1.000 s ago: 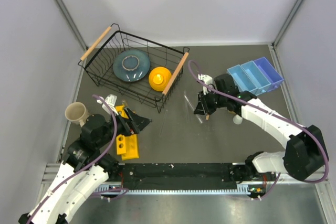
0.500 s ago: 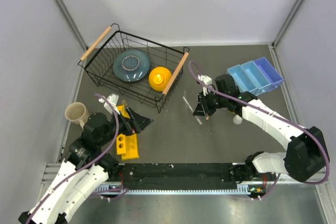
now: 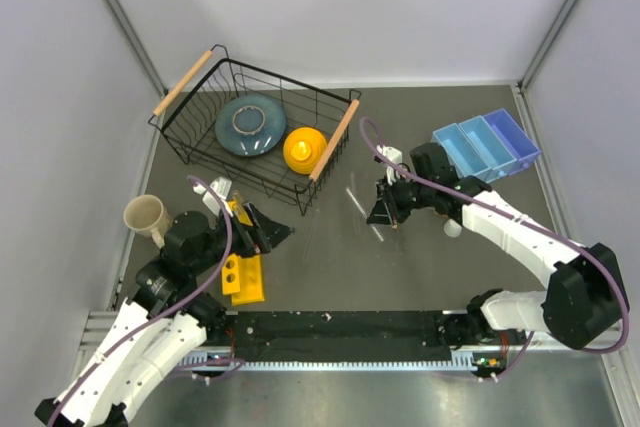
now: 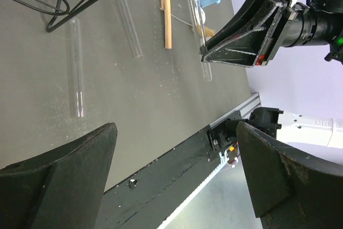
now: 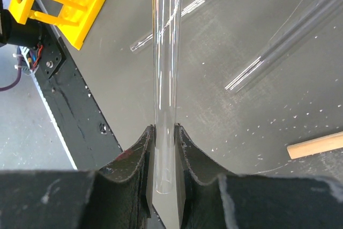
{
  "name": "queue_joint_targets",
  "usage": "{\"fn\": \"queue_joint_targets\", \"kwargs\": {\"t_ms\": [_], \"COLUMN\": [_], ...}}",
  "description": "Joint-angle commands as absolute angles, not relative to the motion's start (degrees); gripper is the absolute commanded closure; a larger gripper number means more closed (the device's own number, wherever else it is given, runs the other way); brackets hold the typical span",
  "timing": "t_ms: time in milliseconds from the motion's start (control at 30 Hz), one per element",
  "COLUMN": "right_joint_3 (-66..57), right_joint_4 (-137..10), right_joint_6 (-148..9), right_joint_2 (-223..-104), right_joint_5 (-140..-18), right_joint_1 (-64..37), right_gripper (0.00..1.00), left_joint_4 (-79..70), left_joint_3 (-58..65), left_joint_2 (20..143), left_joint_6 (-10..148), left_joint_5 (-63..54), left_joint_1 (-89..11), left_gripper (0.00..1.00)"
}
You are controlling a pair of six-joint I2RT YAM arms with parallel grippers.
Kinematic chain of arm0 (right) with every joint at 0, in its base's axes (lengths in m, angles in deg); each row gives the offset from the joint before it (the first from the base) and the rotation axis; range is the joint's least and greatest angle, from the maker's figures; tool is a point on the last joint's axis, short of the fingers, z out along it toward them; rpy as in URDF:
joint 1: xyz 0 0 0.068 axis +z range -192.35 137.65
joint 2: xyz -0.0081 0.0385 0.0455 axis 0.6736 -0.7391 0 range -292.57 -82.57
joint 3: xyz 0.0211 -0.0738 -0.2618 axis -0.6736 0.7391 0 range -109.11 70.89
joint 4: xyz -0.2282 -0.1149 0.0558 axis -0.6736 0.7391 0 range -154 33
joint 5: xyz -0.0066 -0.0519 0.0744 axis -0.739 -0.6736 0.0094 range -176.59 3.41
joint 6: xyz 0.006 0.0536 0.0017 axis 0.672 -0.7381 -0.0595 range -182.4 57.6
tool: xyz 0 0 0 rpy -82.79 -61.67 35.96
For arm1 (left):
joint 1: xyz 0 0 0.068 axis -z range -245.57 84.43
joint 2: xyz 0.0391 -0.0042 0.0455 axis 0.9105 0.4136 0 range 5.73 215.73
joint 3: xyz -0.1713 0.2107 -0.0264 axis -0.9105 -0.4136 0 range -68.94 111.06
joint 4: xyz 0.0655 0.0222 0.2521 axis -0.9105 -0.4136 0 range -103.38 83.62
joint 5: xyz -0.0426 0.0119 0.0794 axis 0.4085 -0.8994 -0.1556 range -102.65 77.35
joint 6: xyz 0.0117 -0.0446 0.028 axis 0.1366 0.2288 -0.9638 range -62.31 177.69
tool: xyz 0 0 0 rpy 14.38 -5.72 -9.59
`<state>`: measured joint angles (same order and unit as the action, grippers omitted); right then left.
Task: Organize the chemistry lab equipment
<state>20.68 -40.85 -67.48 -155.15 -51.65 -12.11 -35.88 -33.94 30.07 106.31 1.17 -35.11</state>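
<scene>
Right gripper point(image 5: 163, 132) jaws pinched on a clear glass test tube point(image 5: 165, 73). The tube sits dead centre between the two fingers, gripped near one end. Most of its length sticks out past the fingertips, rounded end farthest from the jaws, pointing toward the black wire basket. Can't tell whether that far end touches the table point(image 3: 420, 267).

From above, the right gripper point(image 3: 384, 211) is mid-table, right of the black wire basket point(image 3: 200, 152).

Two more loose glass tubes point(image 5: 284, 46) lie flat on the table near the held one, and a pale wooden stick point(image 5: 316, 144) lies to the right of the fingers.

Left gripper point(image 4: 174, 130) jaws spread wide with nothing between them, over bare table beside the rack, well apart from the held tube.
</scene>
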Motion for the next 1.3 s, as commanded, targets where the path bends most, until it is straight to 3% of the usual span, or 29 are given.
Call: {"fn": "queue_joint_targets", "kwargs": {"t_ms": [0,533,1267], "right_joint_3": [20.8,21.7,20.2], "right_joint_4": [-42.6,-42.4,-41.8], "right_joint_6": [-66.5,-65.9,-65.7], "right_joint_2": [-152.9,-151.7,-153.3], "right_joint_5": [-48.8,-44.2,-40.4], "right_joint_1": [-12.3,-12.3,-11.3], "right_gripper": [0.86,0.86,0.86], "left_joint_4": [-31.2,-24.5,-19.7], "left_joint_3": [-34.3,-30.4,-27.5], "left_joint_2": [30.9,39.7,46.5], "left_joint_6": [105.5,103.7,104.2], "left_joint_5": [2.6,9.9,6.6], "left_joint_1": [-35.3,-35.2,-31.4], "left_gripper": [0.02,0.02,0.02]}}
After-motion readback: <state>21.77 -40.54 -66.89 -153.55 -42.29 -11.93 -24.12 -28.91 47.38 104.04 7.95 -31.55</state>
